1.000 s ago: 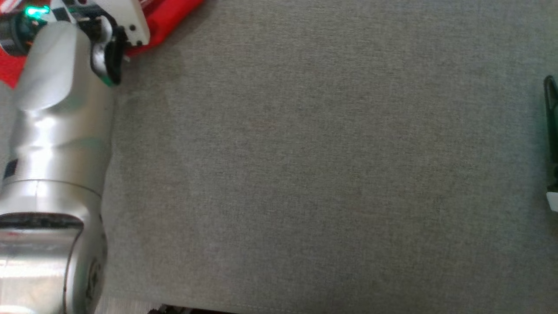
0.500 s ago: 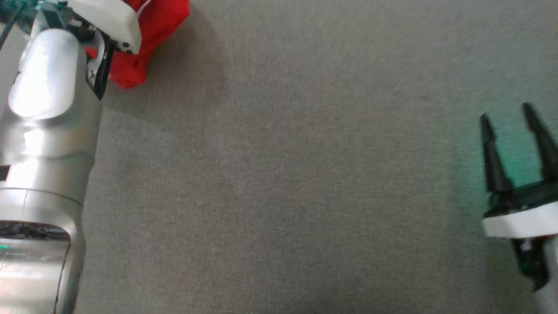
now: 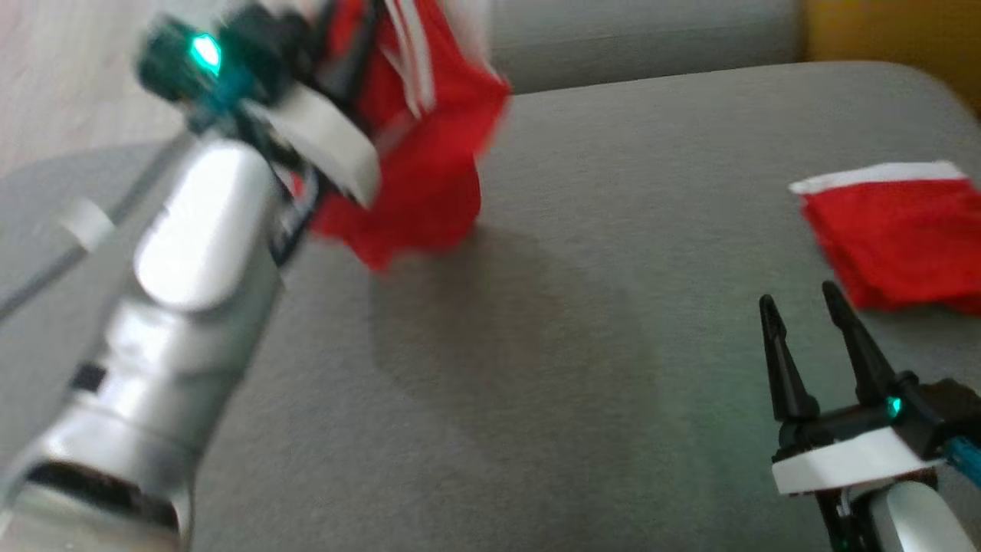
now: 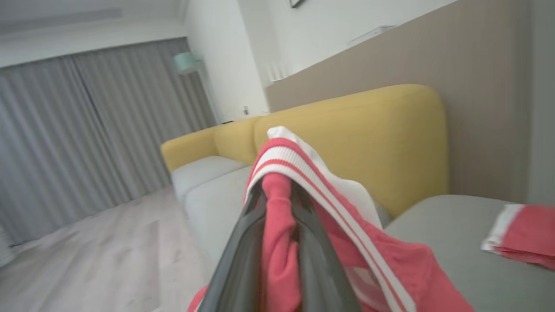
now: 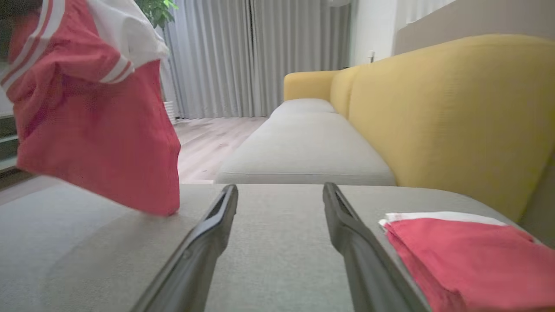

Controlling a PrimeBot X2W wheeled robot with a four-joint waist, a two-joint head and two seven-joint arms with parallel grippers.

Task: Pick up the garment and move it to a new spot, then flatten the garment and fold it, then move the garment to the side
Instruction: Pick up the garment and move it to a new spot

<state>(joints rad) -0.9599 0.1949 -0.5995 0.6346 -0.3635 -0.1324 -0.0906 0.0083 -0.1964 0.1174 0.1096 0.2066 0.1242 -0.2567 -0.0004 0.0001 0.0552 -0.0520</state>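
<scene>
Head view: you are mid-carry; the red striped garment (image 3: 429, 169) hangs over the far left corner of the grey cushion (image 3: 582, 383), your right gripper (image 3: 799, 297) spread apart near its right edge. Left wrist view: your left gripper (image 4: 277, 190) is clamped on the garment. Right wrist view: next, lower it mid-cushion, clear of the folded red stack (image 5: 459, 255).

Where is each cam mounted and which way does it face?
Head view: on the head, facing forward and down at the cushion; left forearm, right gripper show.
Left wrist view: on that wrist, facing along the left gripper, shut on the garment, toward the sofa back.
Right wrist view: on that wrist, low, facing along its open fingers toward the curtains.
Shared: all show the garment and the folded garment.
</scene>
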